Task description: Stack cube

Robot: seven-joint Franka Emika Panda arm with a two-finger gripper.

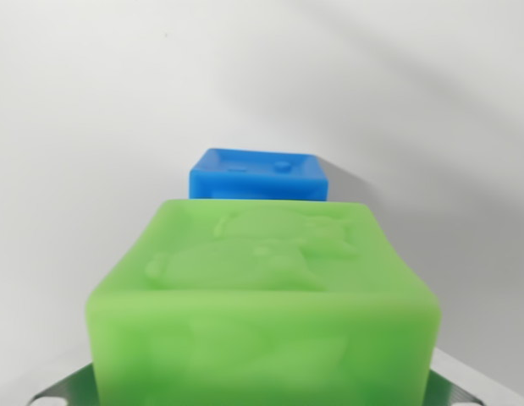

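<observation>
A green cube (266,304) with an embossed top fills the foreground, flanked by metal gripper (262,391) parts; whether they clamp it is unclear. A blue cube (257,173) sits beyond it on the white surface (92,127)

A big green cube (263,309) is filling the lower half of the wrist view, slightly blurred, its top face showing a raised molded relief. Beyond it a blue cube (258,174) is sitting on the white surface (92,110), its lower edge hidden behind the green one. Grey metal parts of the hand (263,396) are peeking out at both lower corners beside the green cube.
</observation>
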